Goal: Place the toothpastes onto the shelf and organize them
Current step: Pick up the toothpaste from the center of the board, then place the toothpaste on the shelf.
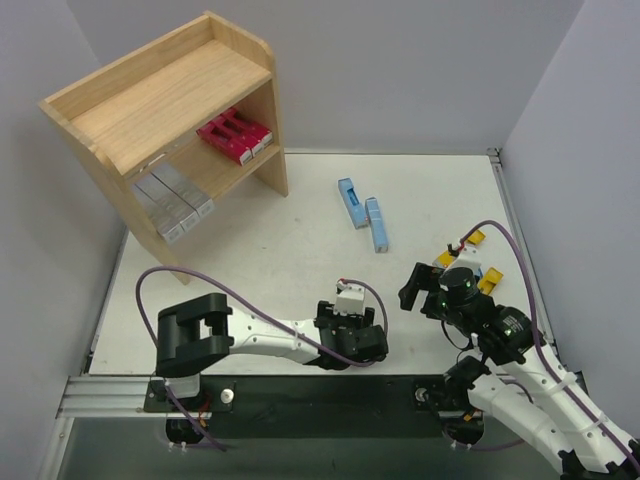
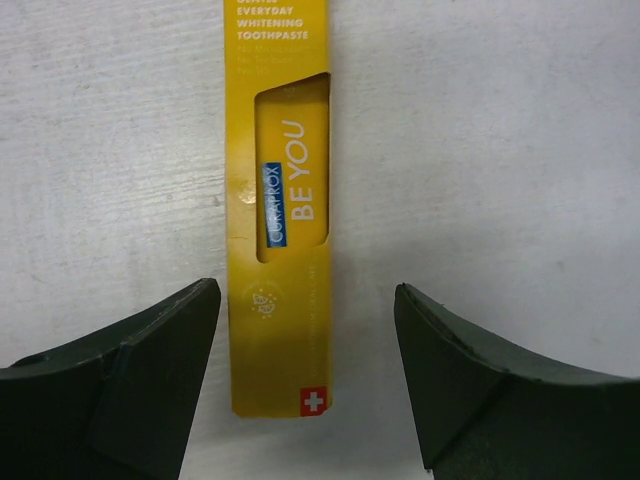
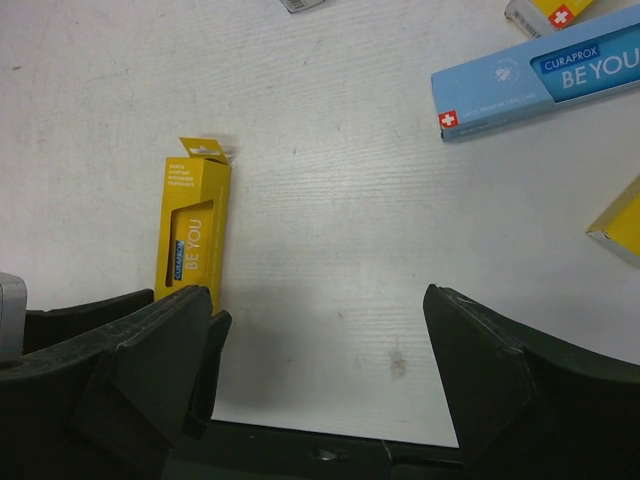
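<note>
3 red cartons (image 1: pixel 235 135) and 3 silver ones (image 1: pixel 175 205) sit on the shelf (image 1: pixel 170 100), lower tier, far left. Left gripper (image 2: pixel 307 292) straddles a yellow carton (image 2: pixel 280 250) near-centre, jaws spread, no pinch yet, so squeeze next I'd guess. Right gripper (image 3: pixel 318 295) is spread too, empty.

Item 1: yellow rectangular cardboard carton (image 2: pixel 280 200), lying flat.
- Small white capitals near the far end: "EVERYDAY WHITENING TOOTHPASTE" (the line above is cut off by the frame edge).
- Blue tab, white letters running lengthwise: "CURAPROX".
- Large white letters beside it: "BE YOU".
- Near end: red square with a white cross.
- From the right wrist (image 3: pixel 193 235) only "BE YOU" is legible; the finer print is too small.

Item 2: light blue rectangular cardboard carton (image 3: pixel 540 80).
- Darker blue tab: "CURAPROX".
- White letters: "BE YOU".
- Left end: red square, white cross.

Item 3: yellow-and-pale carton corner (image 3: pixel 545 12) at the top edge.
- Red square, white cross; no wording visible.
</note>
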Motion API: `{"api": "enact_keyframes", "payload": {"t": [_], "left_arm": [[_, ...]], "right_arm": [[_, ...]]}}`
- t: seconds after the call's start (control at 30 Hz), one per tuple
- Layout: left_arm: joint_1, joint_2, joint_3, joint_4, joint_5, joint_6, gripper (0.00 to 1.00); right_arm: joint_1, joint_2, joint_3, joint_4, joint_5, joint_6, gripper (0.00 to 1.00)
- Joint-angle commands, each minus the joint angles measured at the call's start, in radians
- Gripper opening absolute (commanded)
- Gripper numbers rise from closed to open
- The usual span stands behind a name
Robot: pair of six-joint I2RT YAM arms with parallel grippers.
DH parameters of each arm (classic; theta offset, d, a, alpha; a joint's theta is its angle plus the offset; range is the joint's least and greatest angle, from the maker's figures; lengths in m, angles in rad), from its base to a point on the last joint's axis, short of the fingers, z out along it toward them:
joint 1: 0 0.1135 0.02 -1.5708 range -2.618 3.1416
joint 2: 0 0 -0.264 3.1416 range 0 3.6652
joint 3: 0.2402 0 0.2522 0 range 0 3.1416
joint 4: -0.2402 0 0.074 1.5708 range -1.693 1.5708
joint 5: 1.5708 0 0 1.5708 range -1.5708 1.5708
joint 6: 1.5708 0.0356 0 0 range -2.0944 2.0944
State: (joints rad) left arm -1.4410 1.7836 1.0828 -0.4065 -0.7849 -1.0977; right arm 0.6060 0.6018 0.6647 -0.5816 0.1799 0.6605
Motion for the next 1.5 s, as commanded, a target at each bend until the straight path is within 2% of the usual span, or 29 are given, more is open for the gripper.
{"api": "enact_keyframes", "payload": {"t": [0.0,0.33,0.53,0.73,0.9,1.07,1.13,1.27,1.3,1.47], "left_arm": [[-0.013,0.062,0.086,-0.23,-0.096,-0.187,0.79],[-0.015,0.103,0.094,-0.255,-0.076,-0.235,0.65],[-0.013,0.08,0.135,-0.279,-0.066,-0.222,0.5],[0.019,-0.009,0.225,-0.418,-0.122,-0.209,0.48],[0.086,-0.067,0.414,-0.544,-0.169,-0.099,0.47],[0.194,-0.089,0.647,-0.632,-0.2,0.126,0.47],[0.221,-0.09,0.768,-0.627,-0.211,0.262,0.47],[0.309,-0.055,1.014,-0.676,-0.224,0.425,0.47],[0.344,-0.035,1.119,-0.696,-0.241,0.452,0.47],[0.451,0.033,1.383,-0.677,-0.28,0.674,0.47]], "right_arm": [[-0.009,-0.002,-0.005,-0.027,0.032,-0.035,0.92],[-0.014,0.012,-0.008,-0.018,0.062,-0.073,0.92],[-0.015,0.01,0.003,-0.011,0.084,-0.096,0.92],[-0.017,-0.016,0.022,-0.012,0.119,-0.119,0.92],[-0.017,-0.054,0.038,-0.015,0.151,-0.144,0.92],[-0.018,-0.086,0.047,-0.021,0.184,-0.196,0.92],[-0.018,-0.096,0.052,-0.029,0.191,-0.208,0.92],[-0.02,-0.12,0.058,-0.041,0.202,-0.226,0.92],[-0.02,-0.122,0.059,-0.044,0.202,-0.229,0.92],[-0.022,-0.138,0.062,-0.061,0.21,-0.237,0.92]]}}
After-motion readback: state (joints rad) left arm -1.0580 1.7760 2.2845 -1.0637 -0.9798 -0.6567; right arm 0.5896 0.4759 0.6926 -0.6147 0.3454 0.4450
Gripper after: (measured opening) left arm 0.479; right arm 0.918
